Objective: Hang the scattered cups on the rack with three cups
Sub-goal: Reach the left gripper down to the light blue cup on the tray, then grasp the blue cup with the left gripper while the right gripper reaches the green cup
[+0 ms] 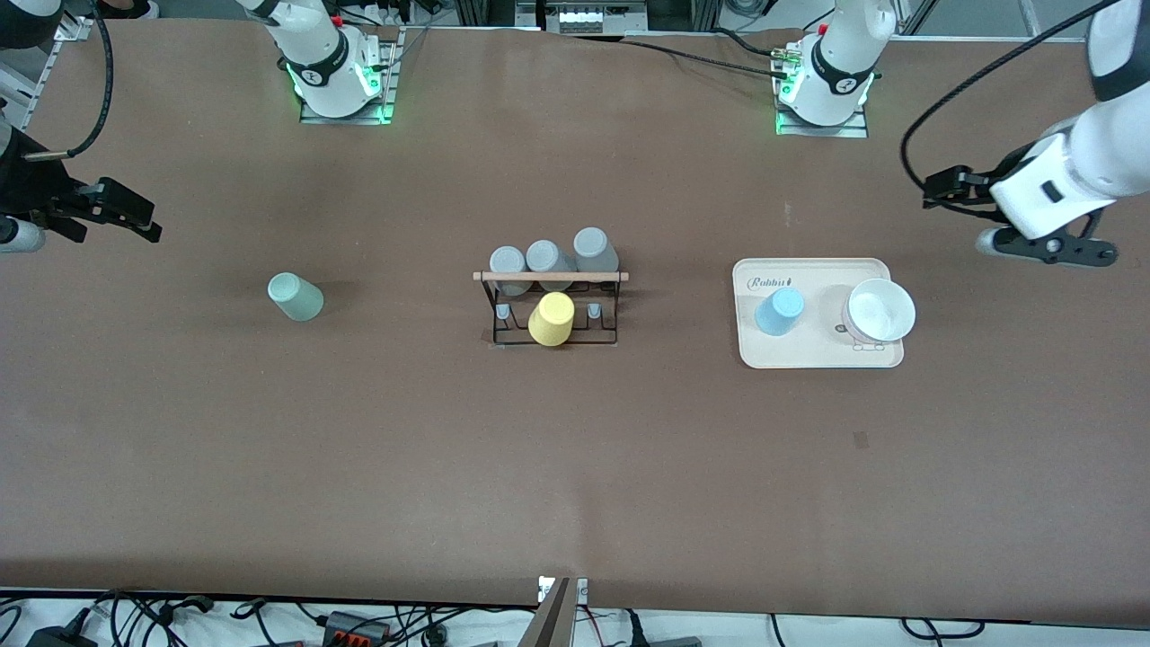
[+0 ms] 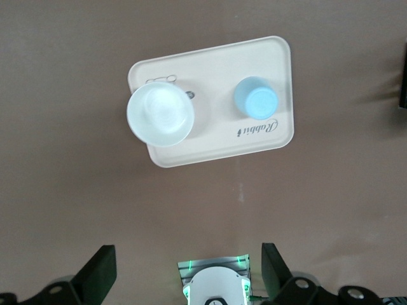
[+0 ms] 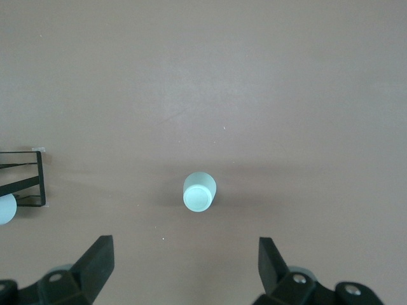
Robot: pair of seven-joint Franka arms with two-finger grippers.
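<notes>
Brown tabletop carries a green cup (image 1: 295, 296) toward the right arm's end, a rack (image 1: 552, 305) midway and a blue cup (image 1: 779, 311) on a tray (image 1: 813, 355), both the left gripper (image 2: 184, 273) and the right gripper (image 3: 184, 270) hovering spread and empty.

**Rack at mid-desk, one cup toward each end**

The rack (image 1: 552, 305) stands at the middle of the desk (image 1: 575, 467). Three cups (image 1: 548, 261) sit in a row along its side farther from the front camera, apparently hung on its pegs. A fourth cup (image 1: 551, 319) sits on the rack's nearer side, between two bare pegs. Toward the right arm's end, well apart from the rack, a lone cup (image 1: 295, 296) rests on the desk. Toward the left arm's end lies a tray (image 1: 813, 355); on it a tumbler (image 1: 779, 312) sits at the rack end and a bowl (image 1: 880, 311) beside it.
</notes>
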